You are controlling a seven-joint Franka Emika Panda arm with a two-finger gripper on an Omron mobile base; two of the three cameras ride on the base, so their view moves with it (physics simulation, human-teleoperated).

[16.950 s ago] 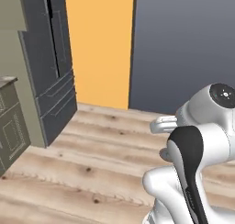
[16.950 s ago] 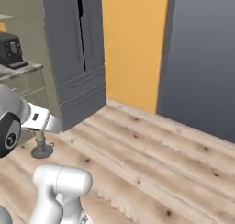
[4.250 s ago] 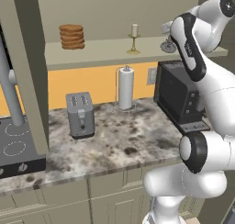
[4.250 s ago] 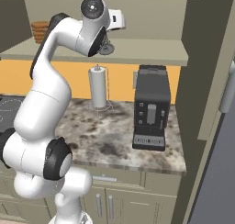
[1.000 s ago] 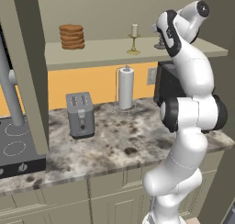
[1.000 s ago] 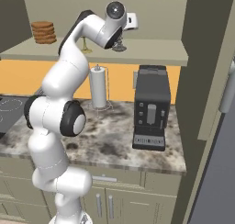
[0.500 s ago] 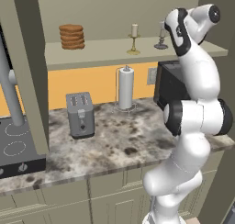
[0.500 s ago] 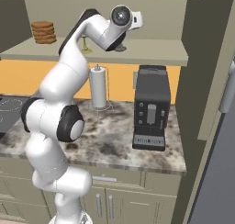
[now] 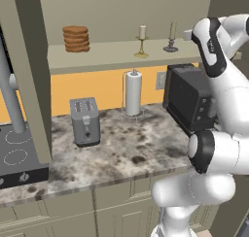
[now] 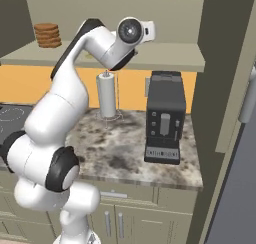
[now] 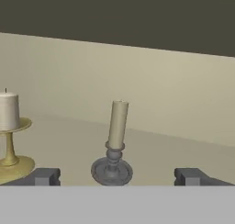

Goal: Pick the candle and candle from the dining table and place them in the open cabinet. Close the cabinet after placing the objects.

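Gripper (image 11: pixel 117 176) at the bottom centre of the hand view, finger tips spread wide at lower left and lower right, clamped on nothing. Grey candle (image 11: pixel 113 146) upright between the tips and a little beyond them, apart from both; cannot tell more of the gap. Silver-grey holder base resting flat on the cabinet (image 11: pixel 160 149) shelf, pale back wall behind. Brass candle (image 11: pixel 10 136) at the left edge of the hand view, also upright on the same shelf, well to the side of the left tip, short cream stub on a gold stemmed holder.

In the left base view, both near the top centre: brass candle (image 9: pixel 142 41) left, grey candle (image 9: pixel 171 38) right, near each other but apart, on the open cabinet (image 9: pixel 112 54) shelf. White arm rising at the right edge, bent over at upper right towards the shelf end. Stack of brown discs (image 9: pixel 76 38) at upper left on the same shelf, well apart from the candles.

Below the shelf, orange wall, then a mottled stone counter (image 9: pixel 121 153). Paper-towel roll (image 9: pixel 133 93) upright at centre, grey toaster (image 9: pixel 85 121) left of it, black coffee machine (image 9: pixel 190 98) at right, black cooktop (image 9: pixel 17 158) at lower left.

In the right base view, arm arching from lower left to top centre, coffee machine (image 10: pixel 164 123) right of centre, paper-towel roll (image 10: pixel 106 95) below the arm's bend, brown discs (image 10: pixel 47 34) at upper left.
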